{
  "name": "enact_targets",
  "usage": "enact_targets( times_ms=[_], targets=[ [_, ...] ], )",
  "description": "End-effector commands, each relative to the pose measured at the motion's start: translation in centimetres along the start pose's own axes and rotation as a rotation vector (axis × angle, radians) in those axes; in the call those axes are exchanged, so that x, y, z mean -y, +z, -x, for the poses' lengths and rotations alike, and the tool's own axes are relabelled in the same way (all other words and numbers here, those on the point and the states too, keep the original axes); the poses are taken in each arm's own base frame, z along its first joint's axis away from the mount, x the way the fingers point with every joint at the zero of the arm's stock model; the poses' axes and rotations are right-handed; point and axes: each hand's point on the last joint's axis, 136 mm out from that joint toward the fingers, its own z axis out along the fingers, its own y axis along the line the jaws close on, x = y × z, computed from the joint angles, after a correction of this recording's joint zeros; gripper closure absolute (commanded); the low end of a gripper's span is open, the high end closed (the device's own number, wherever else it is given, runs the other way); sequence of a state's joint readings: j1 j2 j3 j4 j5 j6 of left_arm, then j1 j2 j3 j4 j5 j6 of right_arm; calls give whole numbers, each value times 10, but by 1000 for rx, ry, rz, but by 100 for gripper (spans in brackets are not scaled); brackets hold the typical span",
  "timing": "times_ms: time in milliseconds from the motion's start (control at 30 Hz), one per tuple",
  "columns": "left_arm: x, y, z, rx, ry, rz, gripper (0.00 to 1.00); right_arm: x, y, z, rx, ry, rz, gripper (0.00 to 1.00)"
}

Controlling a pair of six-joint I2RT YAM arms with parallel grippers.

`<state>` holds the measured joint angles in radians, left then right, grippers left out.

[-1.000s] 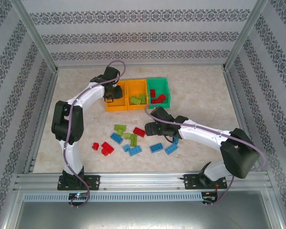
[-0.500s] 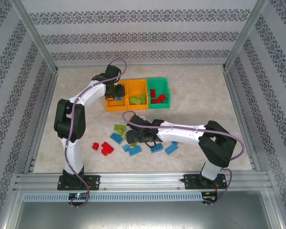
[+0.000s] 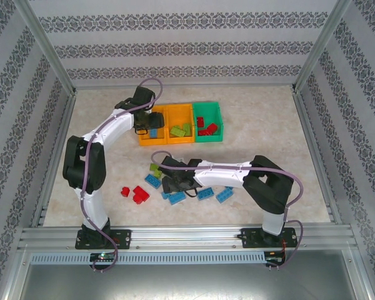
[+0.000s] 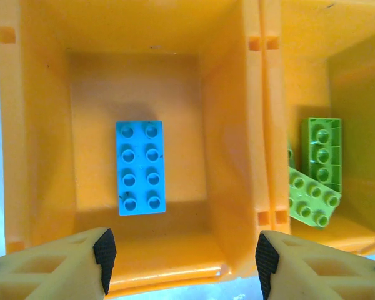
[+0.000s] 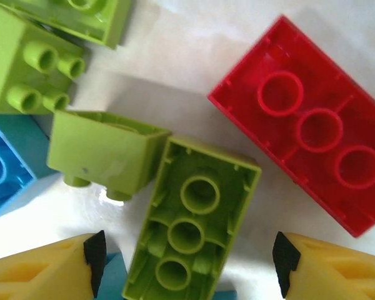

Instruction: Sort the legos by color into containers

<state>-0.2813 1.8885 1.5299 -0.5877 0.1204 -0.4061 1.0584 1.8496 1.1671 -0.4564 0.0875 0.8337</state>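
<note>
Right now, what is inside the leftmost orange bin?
One blue eight-stud brick lies flat, studs up, on the floor of the leftmost orange bin. The left gripper's fingers leave the brick in full view.

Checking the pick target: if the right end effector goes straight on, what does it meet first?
Probably the upside-down lime green brick, lying between the open fingers of the right end effector; the red brick sits off to the side.

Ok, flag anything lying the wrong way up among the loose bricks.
Several lie upside down, hollow undersides up, among them a lime green rectangular plastic brick and the red rectangular plastic brick beside it. A smaller lime green brick is tipped on its side.
</note>
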Motion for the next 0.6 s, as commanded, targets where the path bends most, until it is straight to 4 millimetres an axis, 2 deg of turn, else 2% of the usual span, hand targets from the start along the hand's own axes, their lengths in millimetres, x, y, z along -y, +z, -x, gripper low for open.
enact_targets(
  times_ms=[0,167,433,567],
  targets=[
    [7,-11,2,27,-19,-39,37,7,7,-7,-32,-21,-67,29],
    [6,-16,1,35,-17,-38,36,11,9,-7,-27,-25,-88,44],
    [2,-15,-7,26,-19,-28,36,23,7,-6,-18,-10,-108,53],
    [1,-17,-11,24,-18,-27,36,24,3,-2,-2,-22,-108,67]
  ],
)
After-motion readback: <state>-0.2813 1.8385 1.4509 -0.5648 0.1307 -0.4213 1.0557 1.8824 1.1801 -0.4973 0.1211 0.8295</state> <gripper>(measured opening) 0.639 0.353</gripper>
